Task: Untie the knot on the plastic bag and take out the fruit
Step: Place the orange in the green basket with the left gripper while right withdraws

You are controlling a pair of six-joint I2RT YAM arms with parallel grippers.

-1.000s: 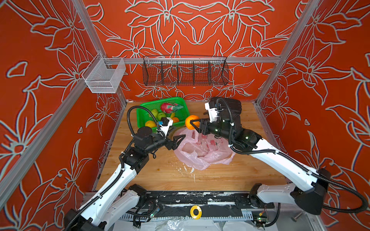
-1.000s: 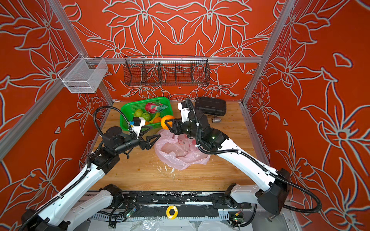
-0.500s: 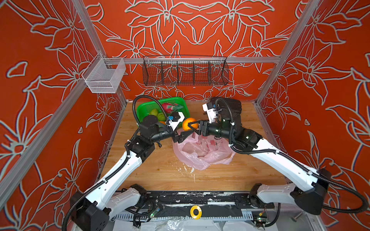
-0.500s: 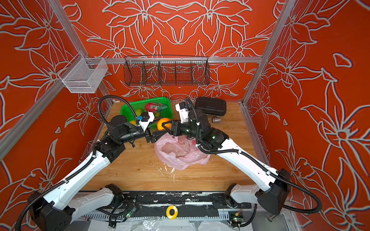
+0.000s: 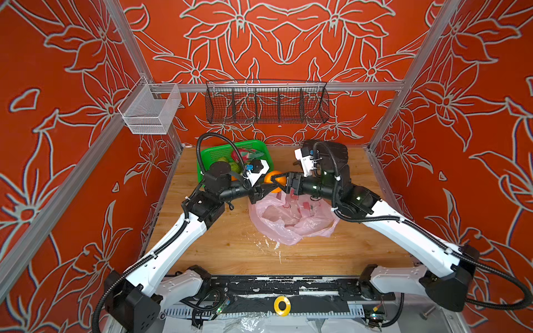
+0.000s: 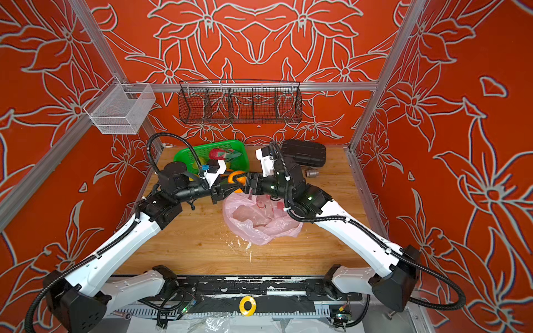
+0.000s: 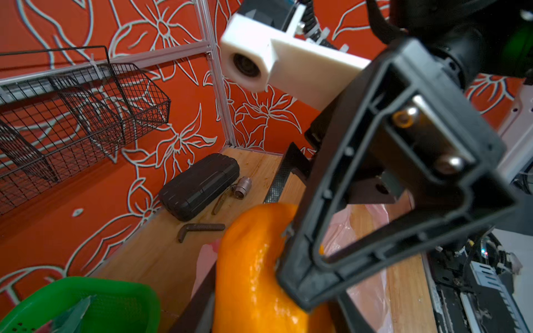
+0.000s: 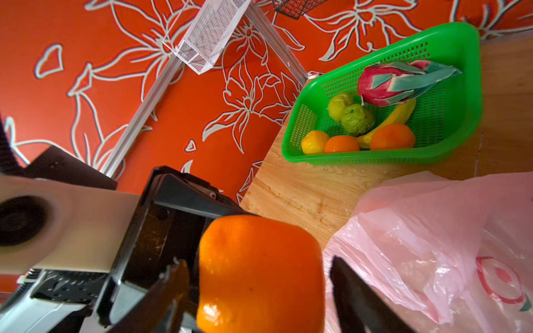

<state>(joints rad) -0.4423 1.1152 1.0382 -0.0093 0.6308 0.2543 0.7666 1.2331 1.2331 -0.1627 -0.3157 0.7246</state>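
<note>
"What has the left hand [image 5: 269,186] got?"

"An orange [image 5: 270,176], pinched between its fingers and held in the air. The right hand [image 5: 284,182] meets it from three o'clock with its fingers spread wide. One of them stands clear of the orange in the right wrist view."

"What crowds them?"

"A green basket [image 5: 215,152] sits close by at ten o'clock, with the left arm lying over its near side. It holds a dragon fruit [image 8: 377,86], a banana [image 8: 401,115] and other small fruit. A black case [image 6: 304,152] lies at two o'clock by the back wall, behind the right arm."

"Any room?"

"Open wood on the desk [image 5: 230,248] from six to eight o'clock, out to the near edge."

"And the bag?"

"The bag [image 5: 291,222] lies at six o'clock, just below both hands. It is pink and see-through with red prints, slack and crumpled."
</note>
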